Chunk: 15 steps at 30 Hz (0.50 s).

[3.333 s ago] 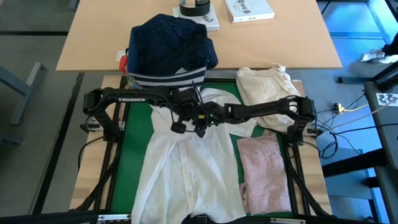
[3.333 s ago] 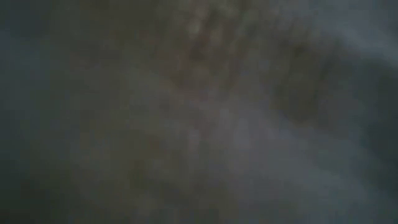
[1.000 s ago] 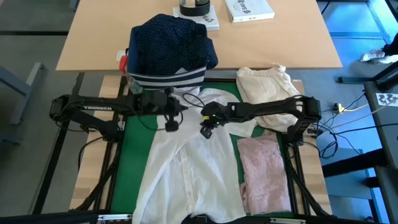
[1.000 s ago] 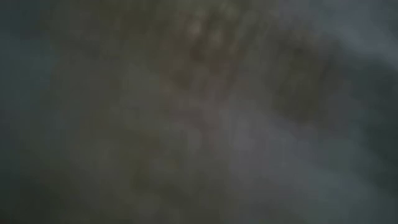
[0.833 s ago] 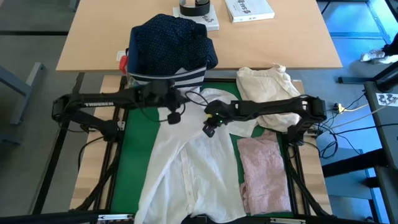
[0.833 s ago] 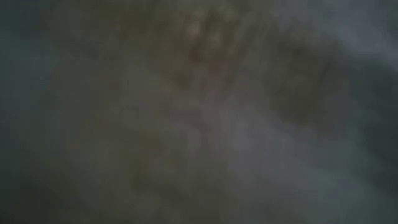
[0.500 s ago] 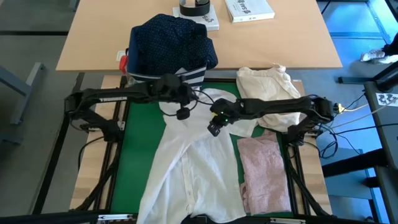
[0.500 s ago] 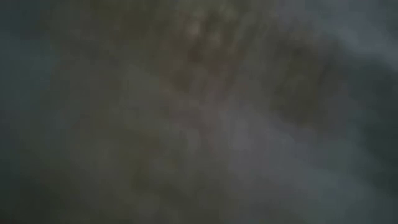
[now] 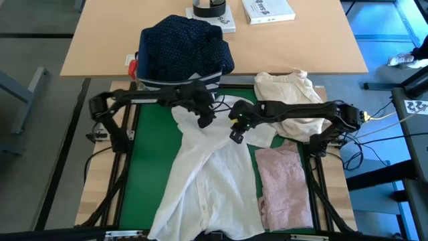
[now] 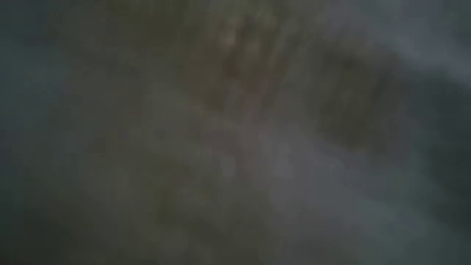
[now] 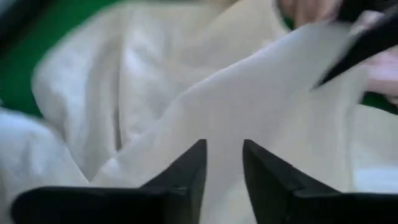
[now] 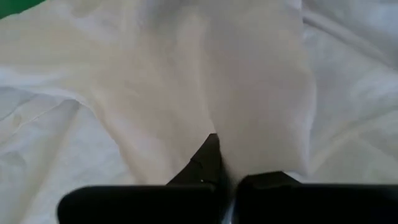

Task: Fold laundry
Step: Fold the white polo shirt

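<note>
Landmark: the white shirt [image 9: 207, 177] lay spread, soft and creased, on the green mat [image 9: 152, 144]; its lower edge ran out of the high view.
Low view: it showed only a dim grey-brown blur; nothing could be made out there.
Left arm: it reached from the left over the mat to the shirt's upper end.
Left gripper [image 9: 204, 120]: it sat at the shirt's collar end. Its wrist view showed two dark, wedge-shaped fingers [image 11: 186, 171] parted with pale cloth between them; whether they pinched that cloth could not be told.
Navy white-dotted shirt [image 9: 184, 43]: a rumpled heap just beyond the white shirt, on the wooden table [image 9: 100, 37], hiding most of the striped navy bin [image 9: 190, 84] under it.
Right gripper [image 9: 236, 134]: it hung over the white shirt's upper right part, close beside the left one. Its fingers [image 12: 205, 165] were clenched, a ridge of white fabric rising from between them, so it grasped the shirt.
Right arm: it came in from the right, crossing the cream-beige bundle.
Cream-beige bundle [image 9: 287, 90]: a lumpy, crumpled mass beyond the white shirt's right side, partly hidden by the arm.
Pale pink top [image 9: 284, 187]: a folded, nubbly rectangle just right of the white shirt, its near edge in view.
</note>
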Tool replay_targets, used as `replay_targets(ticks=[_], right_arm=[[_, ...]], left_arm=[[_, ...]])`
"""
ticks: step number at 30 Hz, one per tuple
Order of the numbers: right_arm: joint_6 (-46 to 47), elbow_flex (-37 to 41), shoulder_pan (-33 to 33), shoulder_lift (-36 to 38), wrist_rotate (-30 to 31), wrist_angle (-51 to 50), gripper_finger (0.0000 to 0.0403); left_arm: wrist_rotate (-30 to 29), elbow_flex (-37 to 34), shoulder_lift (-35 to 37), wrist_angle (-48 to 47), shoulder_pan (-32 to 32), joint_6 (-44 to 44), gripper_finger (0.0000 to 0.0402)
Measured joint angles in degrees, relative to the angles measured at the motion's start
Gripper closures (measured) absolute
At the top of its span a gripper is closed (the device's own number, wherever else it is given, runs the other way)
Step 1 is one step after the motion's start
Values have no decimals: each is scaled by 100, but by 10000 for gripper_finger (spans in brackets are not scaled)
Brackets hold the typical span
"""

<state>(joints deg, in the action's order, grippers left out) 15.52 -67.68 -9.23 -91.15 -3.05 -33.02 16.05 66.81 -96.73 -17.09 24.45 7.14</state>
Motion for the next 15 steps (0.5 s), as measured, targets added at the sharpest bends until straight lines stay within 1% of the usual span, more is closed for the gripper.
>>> replay_targets(ticks=[3, 6, 9, 12, 14, 15], right_arm=[[-140, 0, -70, 0, -78, 13, 396], [-226, 0, -103, -2, 78, -14, 396], [-123, 0, -100, -2, 222, -35, 396], [50, 0, -92, -2, 353, -124, 396], [139, 0, -92, -2, 351, -213, 396], [209, 0, -92, -2, 350, -263, 396]], left_arm=[[177, 0, -431, 132, 164, 29, 262], [204, 0, -732, 373, 238, -167, 240], [-71, 0, -867, 630, 228, -695, 232], [-518, 0, -976, 938, 203, -1344, 232], [-572, 0, -1068, 1137, 194, -1687, 234], [-499, 0, -1136, 1167, 193, -1800, 235]])
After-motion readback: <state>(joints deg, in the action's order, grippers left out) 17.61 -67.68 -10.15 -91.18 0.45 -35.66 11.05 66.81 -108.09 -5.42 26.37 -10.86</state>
